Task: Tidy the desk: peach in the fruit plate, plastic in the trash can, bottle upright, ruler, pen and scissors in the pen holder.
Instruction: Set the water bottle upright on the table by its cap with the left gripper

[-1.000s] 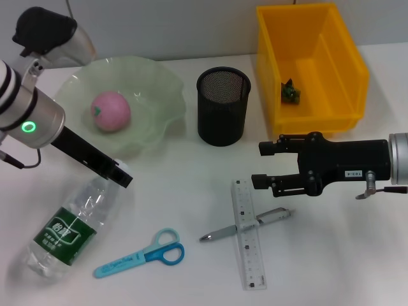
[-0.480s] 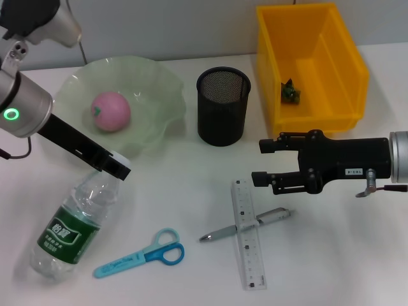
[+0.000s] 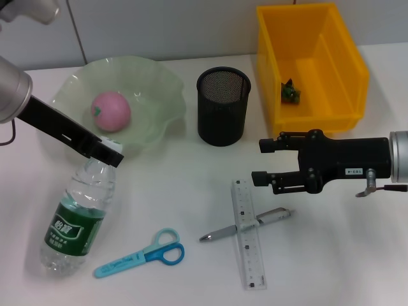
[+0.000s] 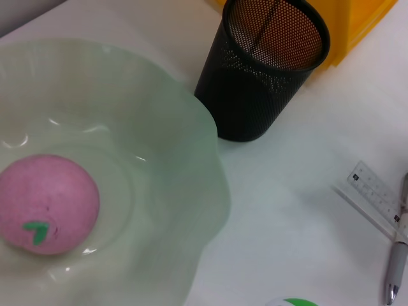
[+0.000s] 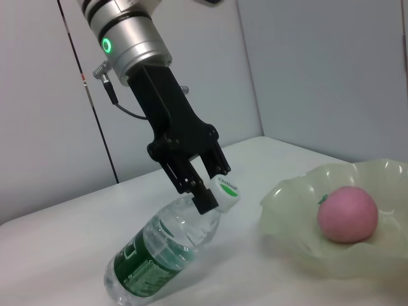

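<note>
Clear green-label bottle [image 3: 76, 217], tilted, capped.

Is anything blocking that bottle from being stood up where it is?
Nothing visible does. The left gripper grips the tilted bottle at its cap; the fruit plate sits beside it, and the scissors lie apart from its base.

Pink peach [image 3: 111, 111] in pale green plate [image 3: 159, 86]; black mesh holder [image 3: 222, 106]; yellow bin [image 3: 310, 64]; green-labelled clear bottle [image 3: 76, 223]; blue-handled scissors [image 3: 141, 254]; silver pen [image 3: 245, 225] noted.
</note>
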### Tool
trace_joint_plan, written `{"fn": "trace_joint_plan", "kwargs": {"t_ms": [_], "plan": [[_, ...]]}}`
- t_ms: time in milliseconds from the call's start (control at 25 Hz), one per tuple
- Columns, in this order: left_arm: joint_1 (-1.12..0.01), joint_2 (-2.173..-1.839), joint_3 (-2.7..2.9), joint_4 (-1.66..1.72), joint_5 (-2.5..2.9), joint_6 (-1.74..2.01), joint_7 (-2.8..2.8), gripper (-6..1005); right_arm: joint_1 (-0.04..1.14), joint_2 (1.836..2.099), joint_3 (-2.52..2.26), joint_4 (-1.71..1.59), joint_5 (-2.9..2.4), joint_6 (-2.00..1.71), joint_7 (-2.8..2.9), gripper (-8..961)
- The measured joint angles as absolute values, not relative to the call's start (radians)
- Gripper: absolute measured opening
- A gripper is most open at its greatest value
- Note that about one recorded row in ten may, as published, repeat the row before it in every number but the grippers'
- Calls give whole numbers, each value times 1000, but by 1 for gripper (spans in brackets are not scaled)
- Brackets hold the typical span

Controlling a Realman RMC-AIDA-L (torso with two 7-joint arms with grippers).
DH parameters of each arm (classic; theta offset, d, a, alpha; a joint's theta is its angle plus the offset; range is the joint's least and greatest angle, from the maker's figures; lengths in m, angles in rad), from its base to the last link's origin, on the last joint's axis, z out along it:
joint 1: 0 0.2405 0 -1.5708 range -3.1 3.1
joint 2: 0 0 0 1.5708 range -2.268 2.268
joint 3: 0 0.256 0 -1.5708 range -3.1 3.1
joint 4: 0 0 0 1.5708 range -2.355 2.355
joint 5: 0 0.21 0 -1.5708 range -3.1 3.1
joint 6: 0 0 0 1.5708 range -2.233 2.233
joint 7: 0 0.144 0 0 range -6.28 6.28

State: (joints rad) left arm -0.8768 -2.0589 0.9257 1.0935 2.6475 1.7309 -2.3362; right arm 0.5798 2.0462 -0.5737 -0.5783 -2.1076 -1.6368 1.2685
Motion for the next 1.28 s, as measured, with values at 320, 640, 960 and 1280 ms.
{"fn": "trace_joint_plan", "kwargs": {"t_ms": [320, 640, 960, 1280], "plan": [[-864, -2058, 921, 1164, 2647, 1781, -2340, 443, 580, 2045, -574, -578, -2108, -1637, 1268, 762], [-854, -2056, 891, 1243, 2648, 1835, -2336, 443, 580, 2045, -574, -578, -2107, -1636, 1262, 762], [-853, -2047, 879, 1282, 2648, 1878, -2336, 443, 587, 2045, -574, -578, -2106, -1632, 1261, 761], [-853, -2038, 861, 1329, 2645, 1915, -2335, 444, 588, 2046, -574, -579, -2104, -1631, 1264, 761]]}}
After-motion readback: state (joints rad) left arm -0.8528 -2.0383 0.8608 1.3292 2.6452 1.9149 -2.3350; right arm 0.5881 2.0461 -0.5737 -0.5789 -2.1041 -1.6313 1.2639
